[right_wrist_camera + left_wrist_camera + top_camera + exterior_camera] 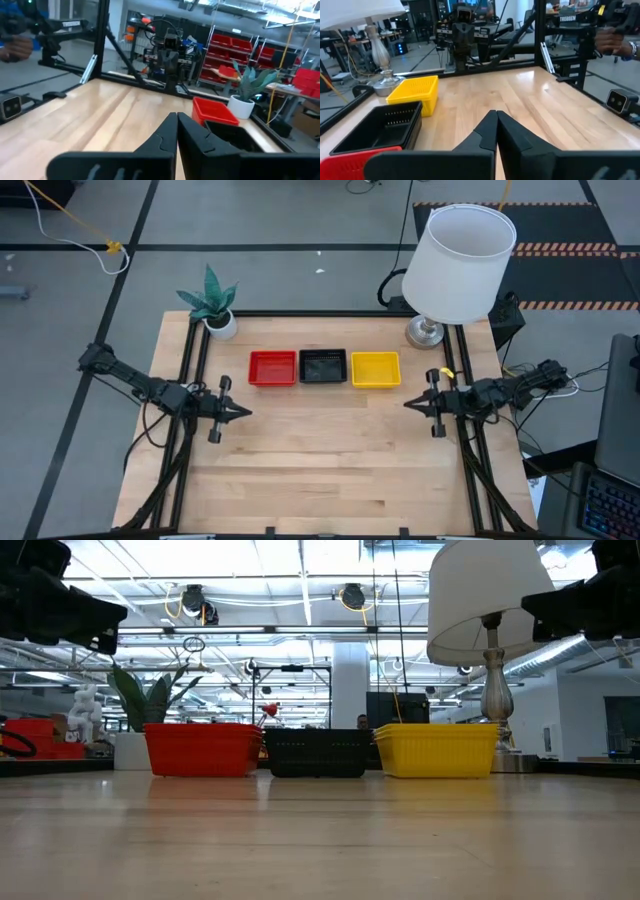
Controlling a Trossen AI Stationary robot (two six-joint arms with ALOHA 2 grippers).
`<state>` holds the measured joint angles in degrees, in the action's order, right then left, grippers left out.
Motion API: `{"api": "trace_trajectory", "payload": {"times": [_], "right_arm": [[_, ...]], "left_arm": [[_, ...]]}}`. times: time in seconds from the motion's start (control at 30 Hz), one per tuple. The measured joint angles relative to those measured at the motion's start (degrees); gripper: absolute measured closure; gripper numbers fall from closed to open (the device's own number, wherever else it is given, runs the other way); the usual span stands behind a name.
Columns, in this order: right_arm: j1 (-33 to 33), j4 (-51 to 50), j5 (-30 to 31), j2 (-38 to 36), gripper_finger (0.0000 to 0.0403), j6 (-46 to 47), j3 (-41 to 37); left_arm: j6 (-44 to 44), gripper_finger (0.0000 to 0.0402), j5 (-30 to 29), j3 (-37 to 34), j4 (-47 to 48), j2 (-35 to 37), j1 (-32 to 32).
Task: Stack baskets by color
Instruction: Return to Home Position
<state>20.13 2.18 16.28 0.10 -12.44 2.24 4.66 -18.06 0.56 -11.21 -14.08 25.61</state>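
The front stretch of the wooden table (pixel 320 480) lies bare. A little farther in, the two arms come in from the sides and face each other across the middle. The left gripper (pixel 245 412) hangs above the wood near the left edge, its fingers pressed together to a point with nothing between them. The right gripper (pixel 408 404) mirrors it near the right edge, pinched closed and just as empty. Both are well apart from the baskets.

Beyond them, three baskets sit in a tidy row on the table: the red basket (pixel 272 368) on the left, the black basket (pixel 323 366) in the middle and the yellow basket (pixel 375 369) on the right, side by side and nearly touching. Whether each is one tray or several nested, I cannot tell.

At the far edge a potted plant (pixel 212 302) stands at the left corner and a lamp (pixel 462 260) with a white shade at the right corner
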Motion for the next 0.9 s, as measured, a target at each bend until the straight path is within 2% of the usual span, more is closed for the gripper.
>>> {"api": "trace_trajectory", "payload": {"times": [0.07,0.23,0.4,0.53,0.67,0.77,0.9], "right_arm": [[-0.68,-0.03,-0.36,-0.07,0.0399,-0.38,0.00],[-3.04,-0.66,-6.10,-0.03,0.0399,-1.44,-0.92],[-7.55,-0.79,-9.47,-0.02,0.0402,-2.91,-1.01],[-11.30,-1.21,-11.28,0.00,0.0402,-2.22,-1.03],[-14.14,-2.09,-16.16,0.33,0.0402,-3.88,-1.03],[-15.98,-2.05,-15.75,1.01,0.0403,-5.72,-1.03],[-17.77,-1.66,-13.54,1.18,0.0403,-2.15,-1.03]], "left_arm": [[0.25,0.0395,0.00,0.00,-0.30,0.04,-0.02],[0.77,0.0393,0.00,0.00,-0.34,0.28,-0.02],[1.75,0.0386,0.00,0.00,-1.21,0.30,-0.02],[2.49,0.0395,-0.01,0.00,-1.49,0.30,-0.07],[2.81,0.0395,0.00,0.00,-2.50,0.30,-0.07],[2.21,0.0387,0.01,0.00,-2.50,0.30,-0.07],[1.69,0.0394,0.07,0.00,-2.13,0.28,-0.07]]}}
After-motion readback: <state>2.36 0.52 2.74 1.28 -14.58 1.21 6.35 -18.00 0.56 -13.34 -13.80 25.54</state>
